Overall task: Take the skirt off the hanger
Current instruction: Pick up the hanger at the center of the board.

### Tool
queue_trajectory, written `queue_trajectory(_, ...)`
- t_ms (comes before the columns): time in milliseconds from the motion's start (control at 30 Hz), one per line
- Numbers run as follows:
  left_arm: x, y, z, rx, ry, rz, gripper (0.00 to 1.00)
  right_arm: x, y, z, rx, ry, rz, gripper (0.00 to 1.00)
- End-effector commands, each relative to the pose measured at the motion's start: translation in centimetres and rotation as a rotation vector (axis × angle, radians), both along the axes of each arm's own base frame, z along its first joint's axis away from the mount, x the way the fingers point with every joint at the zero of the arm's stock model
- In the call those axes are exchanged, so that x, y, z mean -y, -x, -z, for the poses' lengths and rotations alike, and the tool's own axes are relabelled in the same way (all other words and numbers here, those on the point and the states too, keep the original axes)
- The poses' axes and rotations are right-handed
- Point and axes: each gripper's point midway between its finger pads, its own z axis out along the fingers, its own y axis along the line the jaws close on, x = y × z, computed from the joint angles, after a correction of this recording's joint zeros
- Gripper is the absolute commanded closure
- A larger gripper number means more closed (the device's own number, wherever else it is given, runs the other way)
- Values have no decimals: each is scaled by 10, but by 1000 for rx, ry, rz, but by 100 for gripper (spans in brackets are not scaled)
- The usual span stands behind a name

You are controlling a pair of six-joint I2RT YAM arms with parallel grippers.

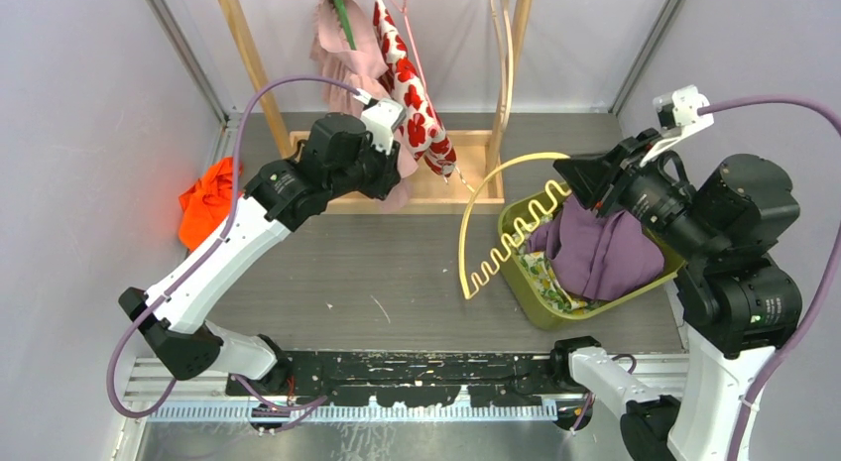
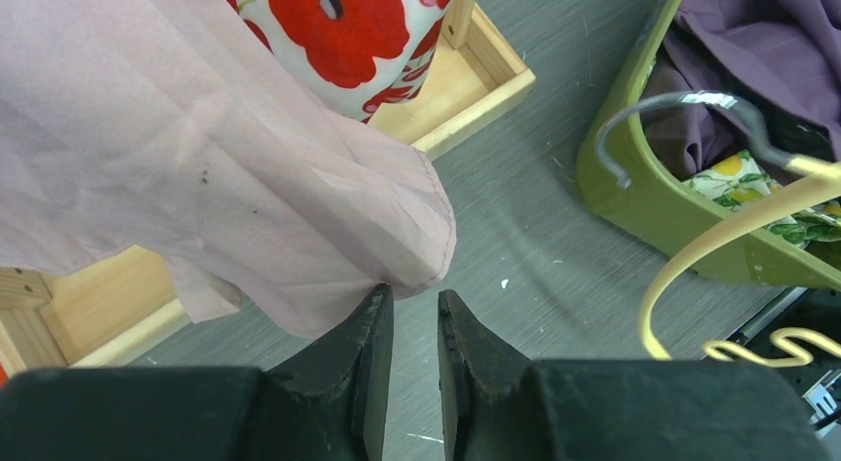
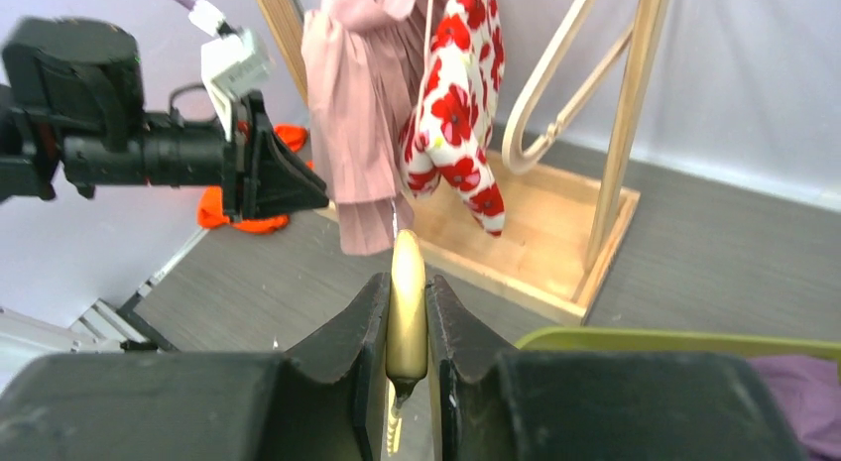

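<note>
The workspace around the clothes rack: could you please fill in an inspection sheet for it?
Surface: grey table, a few white flecks.
Job's things: yellow hanger, bare; purple garment in green bin.
Clutter: pink garment and red-flowered garment hanging on wooden rack; orange cloth at table edge.
Grippers: left gripper slightly open, empty, at the pink hem; right gripper shut on the hanger.
Cables: purple cable on each arm, no snag seen.
Surroundings: pale walls.
</note>
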Motion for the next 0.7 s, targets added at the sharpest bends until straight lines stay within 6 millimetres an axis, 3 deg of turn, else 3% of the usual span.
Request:
queue_trajectory(0, -11, 6, -26, 44, 46, -30, 76, -3, 0, -68, 218, -61, -13, 91)
queue_trajectory(200, -17, 11, -34, 60, 58, -36, 77, -1, -19, -116, 357, -134, 23, 91)
queue_trajectory(467, -25, 20, -42, 71, 71, -31, 76, 11, -60, -176, 544, -228, 120, 93)
queue_trajectory(667, -39, 34, -47, 88, 83, -34, 76, 8, -90, -208, 643, -338, 113, 94)
